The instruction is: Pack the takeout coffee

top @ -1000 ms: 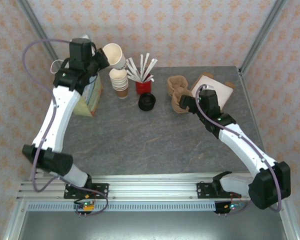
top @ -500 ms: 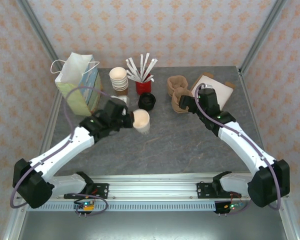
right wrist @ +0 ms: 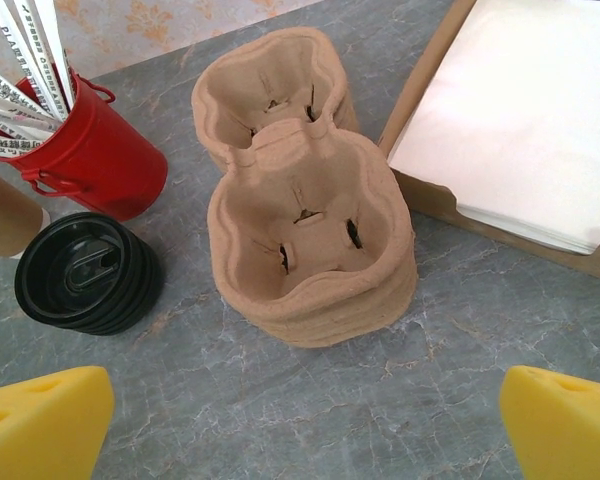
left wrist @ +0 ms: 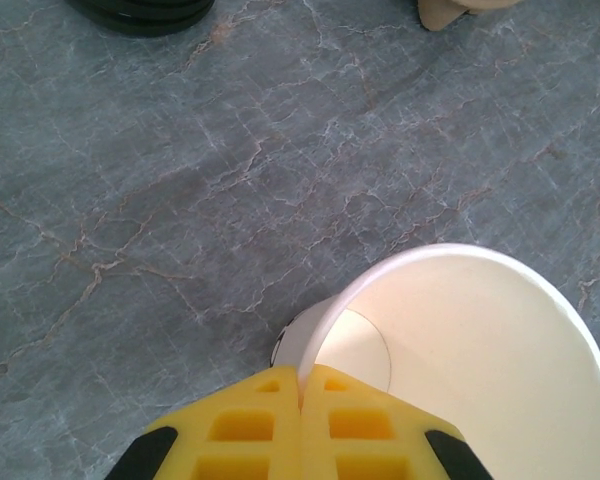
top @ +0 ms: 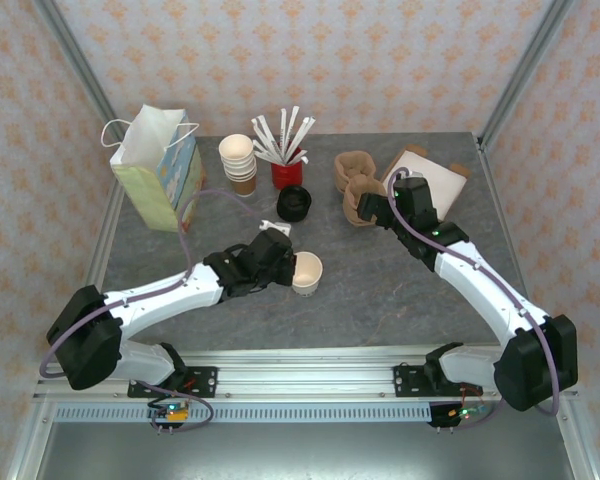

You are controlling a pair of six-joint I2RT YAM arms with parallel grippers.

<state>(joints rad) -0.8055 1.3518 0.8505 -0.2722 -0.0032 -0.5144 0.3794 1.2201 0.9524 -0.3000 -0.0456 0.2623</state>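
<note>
**Cup clamped at mid-bench**

Coffee cup [top: 307, 272], open-topped, is over the middle of the bench [top: 380, 300], with bare stone all round. The paper bag [top: 160, 180] stands well apart at the far-left edge. Left tool [top: 292, 268] is clamped on the cup's rim wall. Right tool [right wrist: 305, 420] gapes wide, holding nothing, facing the pulp carriers [right wrist: 305, 235].

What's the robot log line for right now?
left tool: shut on lidless cup | right tool: open by cup carriers | black lids: stacked, untouched
</note>
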